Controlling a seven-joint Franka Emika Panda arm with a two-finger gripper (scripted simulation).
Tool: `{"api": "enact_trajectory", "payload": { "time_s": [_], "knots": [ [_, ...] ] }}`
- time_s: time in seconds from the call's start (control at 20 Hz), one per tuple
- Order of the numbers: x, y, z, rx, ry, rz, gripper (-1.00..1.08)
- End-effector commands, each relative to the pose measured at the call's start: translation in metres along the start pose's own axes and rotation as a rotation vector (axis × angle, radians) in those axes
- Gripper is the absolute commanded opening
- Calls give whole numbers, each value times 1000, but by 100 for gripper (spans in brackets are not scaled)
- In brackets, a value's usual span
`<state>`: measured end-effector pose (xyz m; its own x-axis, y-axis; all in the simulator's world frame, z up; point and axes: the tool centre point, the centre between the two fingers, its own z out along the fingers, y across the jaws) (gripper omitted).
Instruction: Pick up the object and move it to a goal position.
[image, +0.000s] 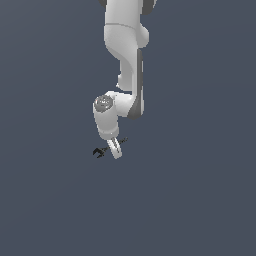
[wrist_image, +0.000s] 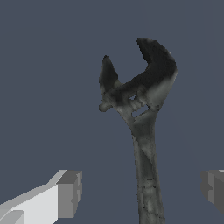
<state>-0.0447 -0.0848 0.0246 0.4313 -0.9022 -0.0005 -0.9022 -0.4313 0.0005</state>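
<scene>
The object (image: 99, 151) is a small black wrench lying on the dark floor, its forked jaw pointing toward the exterior view's left. In the wrist view the wrench (wrist_image: 146, 94) fills the middle of the picture, with its open jaw far from the camera and its handle running between my fingers. My gripper (image: 116, 150) is lowered over the handle and is open. One grey pad (wrist_image: 70, 194) and the other pad (wrist_image: 213, 190) stand on either side of the handle, with a visible gap on each side. The gripper (wrist_image: 142, 192) touches nothing.
The white arm (image: 125, 50) reaches down from the top of the exterior view. A plain dark grey floor (image: 200, 200) surrounds the wrench. No goal marker shows.
</scene>
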Motion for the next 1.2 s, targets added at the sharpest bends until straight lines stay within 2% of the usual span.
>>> {"api": "enact_trajectory", "payload": {
  "time_s": [0.0, 0.25, 0.3, 0.75, 1.15],
  "knots": [
    [0, 0, 10, 0, 0, 1, 100],
    [0, -1, 17, 0, 0, 1, 100],
    [0, -1, 17, 0, 0, 1, -100],
    [0, -1, 17, 0, 0, 1, -100],
    [6, -1, 0, 0, 2, 7, -100]
  ]
}}
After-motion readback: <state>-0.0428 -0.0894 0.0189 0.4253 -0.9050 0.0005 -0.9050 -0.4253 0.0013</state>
